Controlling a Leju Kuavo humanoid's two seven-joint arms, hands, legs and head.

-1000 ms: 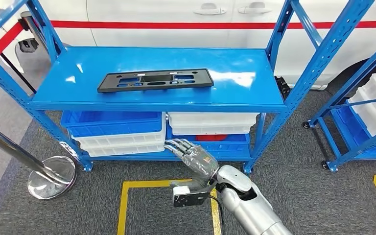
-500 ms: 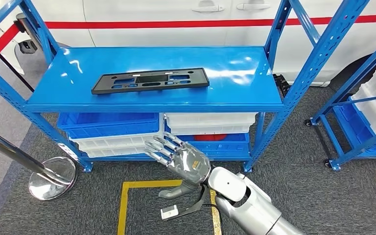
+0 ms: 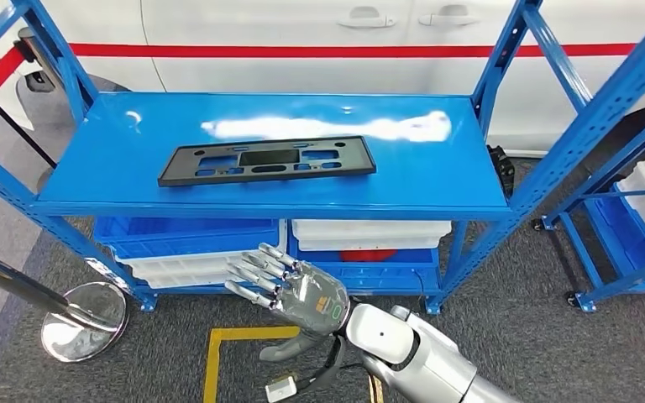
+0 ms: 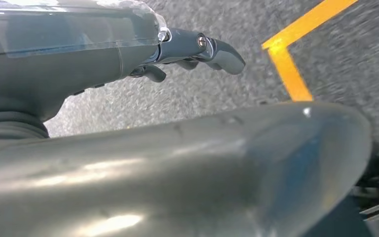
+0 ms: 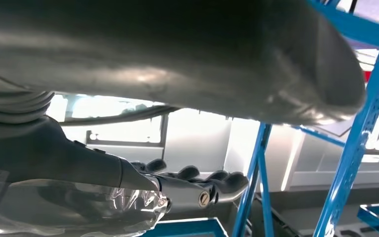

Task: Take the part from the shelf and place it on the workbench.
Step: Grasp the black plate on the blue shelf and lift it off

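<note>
Head view: the black part [image 3: 266, 160] lies flat on the top board of the blue shelf [image 3: 437, 180], lengthwise along the board and nearer its front edge than its back, with nothing touching it. The right hand [image 3: 290, 290] hangs in front of the shelf, below that top board, level with the blue and white bins [image 3: 193, 248] stored underneath; its fingers [image 3: 256, 270] are spread apart and stretched toward the shelf, and it holds nothing. It is well apart from the part. In the left wrist view the left hand [image 4: 128, 54] hangs over grey carpet beside a yellow floor line [image 4: 288, 69]; its dark fingers [image 4: 217, 49] are partly hidden, so I cannot tell how wide it is.
</note>
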